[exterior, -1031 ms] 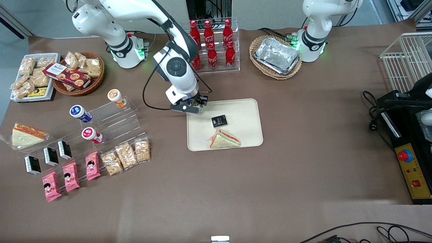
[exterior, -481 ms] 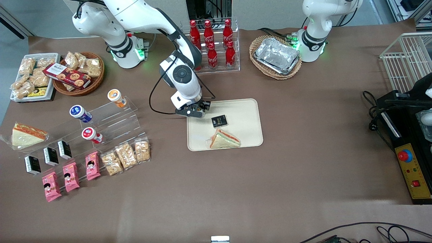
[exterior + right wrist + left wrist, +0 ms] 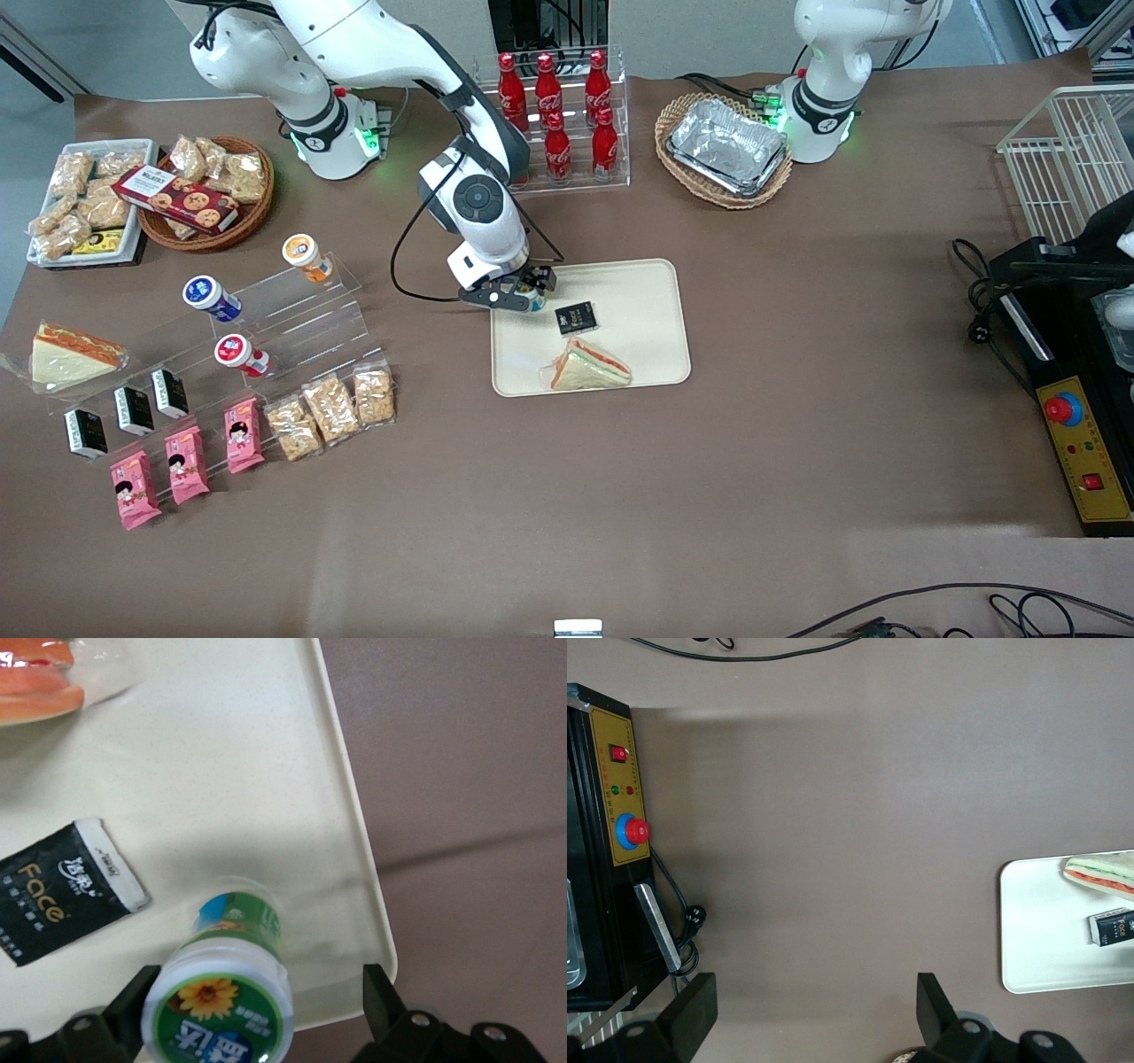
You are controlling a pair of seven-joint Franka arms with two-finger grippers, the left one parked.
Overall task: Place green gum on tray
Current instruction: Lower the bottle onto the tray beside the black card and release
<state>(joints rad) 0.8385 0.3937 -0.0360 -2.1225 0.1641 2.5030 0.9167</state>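
On the tray, released gripper straddles green gum beside black packet

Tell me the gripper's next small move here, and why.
Probably back the gripper straight up off the tray. In the right wrist view the green gum appears to stand on the tray near its corner, beside the black packet, and the fingers stand apart from it, so it looks released.
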